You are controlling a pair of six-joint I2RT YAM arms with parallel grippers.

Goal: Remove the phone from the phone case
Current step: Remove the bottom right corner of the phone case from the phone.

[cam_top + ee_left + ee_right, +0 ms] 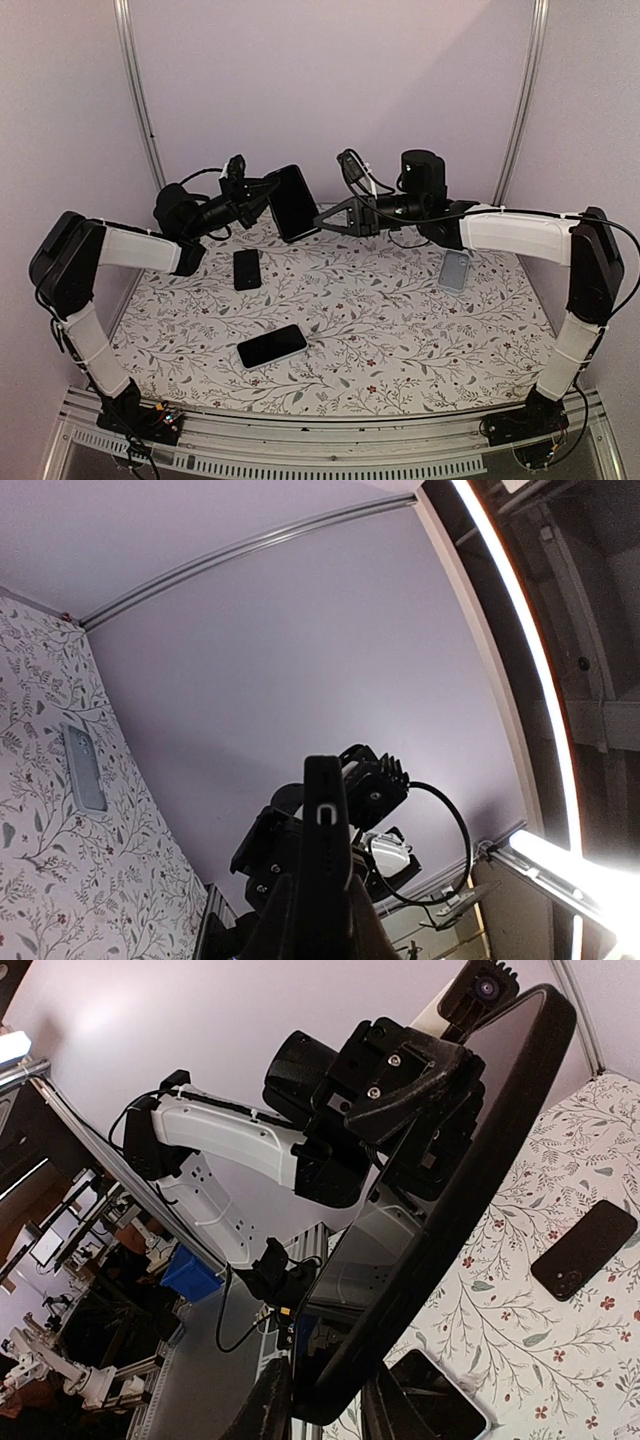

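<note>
The left hand is clenched on one long edge of the phone, and the right hand grasps the opposite edge. The phone sits in its black phone case, in the air between both hands, above the flowered surface. On the surface lie a small dark phone, a larger dark phone and a clear case.

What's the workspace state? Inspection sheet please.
Surface: floral table cover, lying flat.
Job's things: cased phone held aloft, off the table.
Clutter: small dark phone, black phone and pale grey phone case, lying apart on the cover.
Grippers: left gripper clamps the cased phone; right gripper straddles its edge, contact unclear.
Cables: black cables loop at both wrists.
Surroundings: lilac walls, metal rails.
</note>
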